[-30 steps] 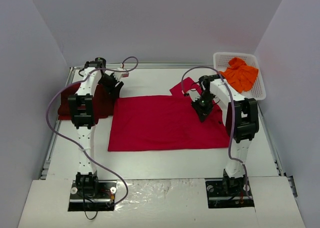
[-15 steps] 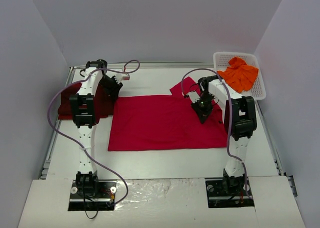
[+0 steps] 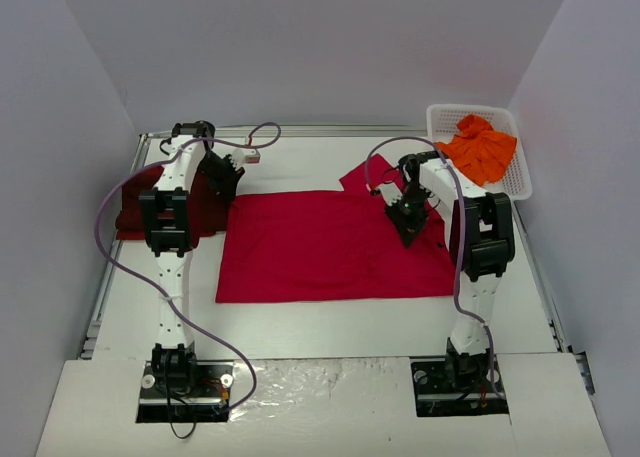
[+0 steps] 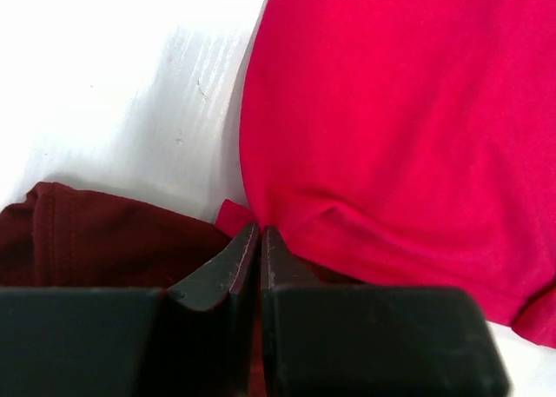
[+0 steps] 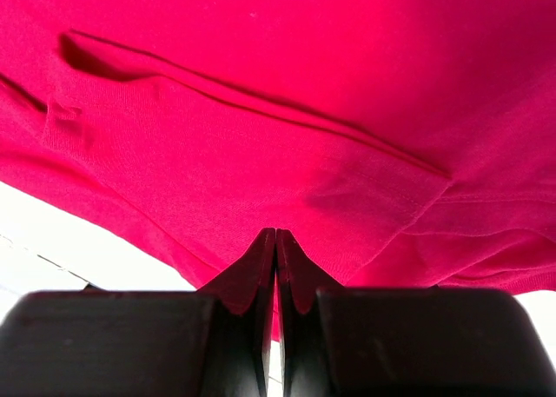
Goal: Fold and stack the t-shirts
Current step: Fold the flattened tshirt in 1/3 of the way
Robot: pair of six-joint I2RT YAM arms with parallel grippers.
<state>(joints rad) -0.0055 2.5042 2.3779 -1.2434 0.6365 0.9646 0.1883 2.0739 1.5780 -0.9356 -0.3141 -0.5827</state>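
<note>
A bright red t-shirt point(image 3: 330, 247) lies spread flat across the middle of the table. My left gripper point(image 3: 228, 184) sits at its far left corner. In the left wrist view the left gripper point(image 4: 260, 233) is shut, pinching the red t-shirt point(image 4: 400, 136) at that corner. My right gripper point(image 3: 408, 224) is at the shirt's far right part, by a sleeve. In the right wrist view the right gripper point(image 5: 275, 234) is shut and empty over the red t-shirt point(image 5: 261, 84). A dark maroon t-shirt point(image 3: 180, 205) lies folded at the left. An orange t-shirt point(image 3: 480, 147) is heaped in the basket.
The white lattice basket point(image 3: 470, 111) stands at the back right corner. The maroon t-shirt point(image 4: 87, 241) lies right beside my left fingers. Grey walls close in the white table point(image 3: 330, 322) on three sides. Both arm bases stand at the near edge.
My left gripper has closed from open onto the red shirt's far left corner. The right gripper has stayed shut and shifted only slightly.
</note>
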